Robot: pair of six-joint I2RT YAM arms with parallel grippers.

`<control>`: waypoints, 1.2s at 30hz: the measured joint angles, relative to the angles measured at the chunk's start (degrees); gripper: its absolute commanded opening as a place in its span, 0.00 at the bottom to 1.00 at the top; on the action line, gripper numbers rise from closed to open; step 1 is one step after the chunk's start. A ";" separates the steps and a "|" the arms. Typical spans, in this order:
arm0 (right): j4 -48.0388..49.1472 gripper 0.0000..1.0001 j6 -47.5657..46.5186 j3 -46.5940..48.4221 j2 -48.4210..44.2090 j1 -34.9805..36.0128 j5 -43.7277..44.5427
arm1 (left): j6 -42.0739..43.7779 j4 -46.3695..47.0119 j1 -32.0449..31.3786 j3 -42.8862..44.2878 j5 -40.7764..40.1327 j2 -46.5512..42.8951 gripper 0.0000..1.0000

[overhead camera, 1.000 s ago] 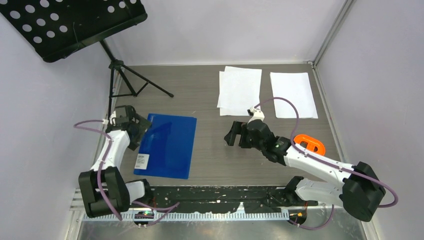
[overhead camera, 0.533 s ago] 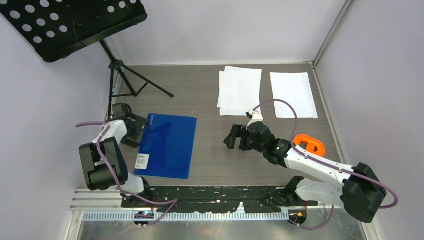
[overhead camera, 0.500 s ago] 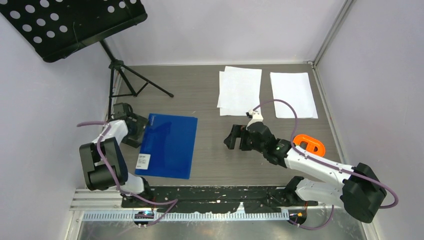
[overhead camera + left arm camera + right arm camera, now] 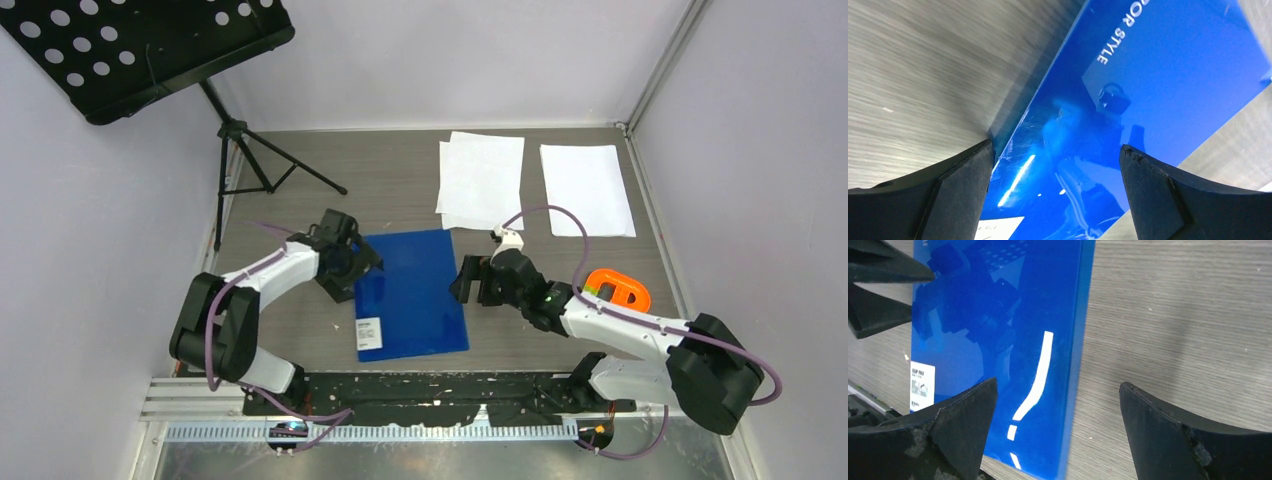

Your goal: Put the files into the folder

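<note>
Folder point(image 4: 410, 295), thin bright blue plastic, lies closed and flat at the middle of the grey wood-grain worktop point(image 4: 385, 175); a second ago it lay farther left. White label point(image 4: 369, 334) at its near left corner. Left claw point(image 4: 362, 264) has come along, spread wide at the folder's left edge, gripping nothing. Right claw point(image 4: 460, 283) also wide and empty, just beside the right edge, barely shifted. White paper sheets point(image 4: 480, 180) unmoved at the far side, nearest corner close to the folder's far right corner.
</note>
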 measured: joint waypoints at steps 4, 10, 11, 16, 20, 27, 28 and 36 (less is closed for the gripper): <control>1.01 0.97 0.50 -2.38 0.81 -0.39 1.05 | -1.68 -0.28 -6.93 0.98 0.24 1.16 0.97; 2.86 0.97 1.99 -7.26 0.81 -0.87 2.10 | 0.55 -2.91 -12.04 9.05 -0.81 7.54 0.97; 3.89 0.97 2.29 -7.58 0.66 -0.87 1.81 | 1.20 -3.23 -12.04 10.14 -1.31 8.00 0.97; 10.99 0.98 5.18 -10.05 1.38 -0.17 -0.63 | 3.48 -5.14 -12.79 12.59 -4.17 7.69 0.98; 14.29 0.98 8.37 -10.45 2.75 5.75 -1.31 | 4.68 -6.97 -15.23 10.40 -6.21 4.44 0.98; 13.31 0.97 12.39 -11.21 1.03 10.12 -1.38 | -0.46 -17.03 -20.50 2.82 -12.20 -10.25 0.98; 12.28 0.97 12.46 -11.32 0.20 10.12 -1.09 | -3.04 -19.52 -22.14 2.27 -13.57 -12.76 0.97; 7.10 0.97 11.96 -11.50 -3.87 10.12 0.33 | -28.59 -26.67 -38.53 -6.36 -16.94 -22.97 0.97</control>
